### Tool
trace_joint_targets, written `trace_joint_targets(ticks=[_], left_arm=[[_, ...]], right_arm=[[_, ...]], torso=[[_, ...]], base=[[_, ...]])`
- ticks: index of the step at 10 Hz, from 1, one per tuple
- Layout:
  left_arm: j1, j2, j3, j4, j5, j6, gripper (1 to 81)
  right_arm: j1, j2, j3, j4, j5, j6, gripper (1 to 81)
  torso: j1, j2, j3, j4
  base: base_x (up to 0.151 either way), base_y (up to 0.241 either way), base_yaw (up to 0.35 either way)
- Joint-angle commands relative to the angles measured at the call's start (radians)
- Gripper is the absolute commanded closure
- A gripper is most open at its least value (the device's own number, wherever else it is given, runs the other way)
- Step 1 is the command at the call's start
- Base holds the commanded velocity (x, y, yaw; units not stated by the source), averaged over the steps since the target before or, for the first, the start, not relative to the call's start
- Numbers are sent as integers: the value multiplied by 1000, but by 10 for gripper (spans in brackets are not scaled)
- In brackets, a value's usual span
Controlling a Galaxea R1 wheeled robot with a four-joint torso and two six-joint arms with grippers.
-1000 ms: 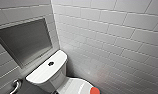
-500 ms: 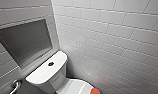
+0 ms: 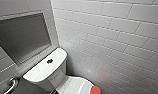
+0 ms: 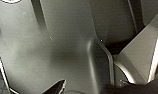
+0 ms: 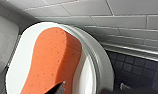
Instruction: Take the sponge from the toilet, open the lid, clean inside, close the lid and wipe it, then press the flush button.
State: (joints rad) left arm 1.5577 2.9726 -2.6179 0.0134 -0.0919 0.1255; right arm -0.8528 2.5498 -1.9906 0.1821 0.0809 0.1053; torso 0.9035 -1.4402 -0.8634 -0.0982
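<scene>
Over the closed lid (image 5: 17,65), my right claw (image 5: 58,88) is hanging just above the sponge (image 5: 52,62). I cannot tell whether it is apart or together. The orange-red sponge is lying flat on the lid, near the lid's wall-side edge and well apart from the cistern end. I am judging it ungripped.

The lid is sitting down on the toilet (image 3: 42,72), with white rim showing around it. Further out, the flush button (image 3: 49,60) is sitting mid cistern top, the tiled wall (image 3: 107,37) is running just beside the bowl, and the tiled floor (image 5: 135,67) is lying dark below.

My left claw (image 4: 57,87) is facing my own dark body panels, and I cannot tell its state either.

I am judging the step as the sponge pick-up, in the approach phase, with the grasp not yet made. The next move is calling for a straight drop onto the sponge's pinched middle, claw apart wide enough to span it, then closing gently. The lid is looking glossy, so a sideways nudge could slide the sponge off that edge.
</scene>
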Motion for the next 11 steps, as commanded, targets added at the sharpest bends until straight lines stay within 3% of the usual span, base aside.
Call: trace_joint_targets(ticks=[1, 6, 11], left_arm=[[6, 2, 7, -7, 72, -1, 10], [6, 5, 7, -6, 70, 0, 10], [6, 7, 7, -4, 70, 0, 10]], right_arm=[[128, -40, 64, 10, -33, 2, 10], [152, -24, 101, 10, -35, 22, 10], [126, 69, 0, 10, -61, 74, 10]], torso=[[0, 0, 2, 0], [1, -2, -11, 0], [1, -2, -12, 0]], base=[[0, 0, 0], [0, 0, 0], [0, 0, 0]])
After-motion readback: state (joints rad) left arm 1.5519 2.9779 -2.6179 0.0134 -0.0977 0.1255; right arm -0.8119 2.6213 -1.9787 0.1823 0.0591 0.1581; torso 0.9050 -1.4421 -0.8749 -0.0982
